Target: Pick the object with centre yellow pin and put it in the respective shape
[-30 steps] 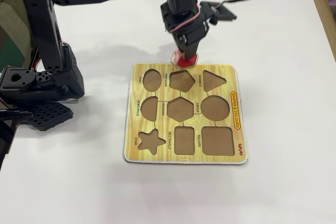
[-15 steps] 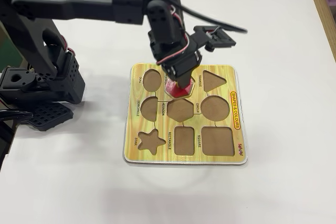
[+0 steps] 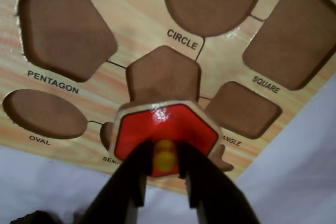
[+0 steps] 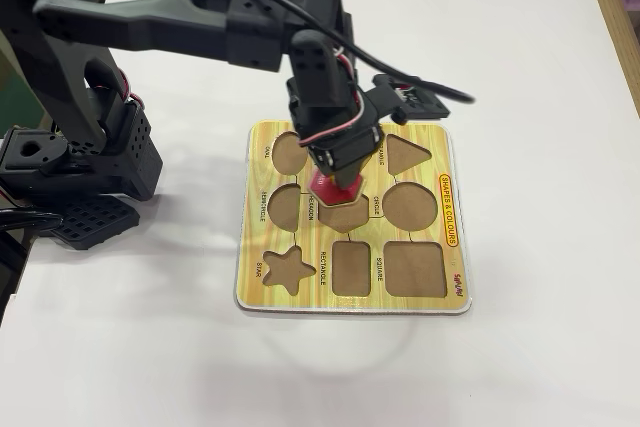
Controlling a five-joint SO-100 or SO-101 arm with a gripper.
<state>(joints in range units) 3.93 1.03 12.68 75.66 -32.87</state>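
Two claw fingers pinch the red hexagon piece's knob, piece tilted.

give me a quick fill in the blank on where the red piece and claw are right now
1. The claw grips the red piece by its ____ knob.
2. The piece hangs partly over the cut-out next to the CIRCLE label, not yet ____ in it.
3. The board lies on a ____ table.

Missing words: yellow; seated; white

White table, wooden strip at its right edge — black perforated plate at left
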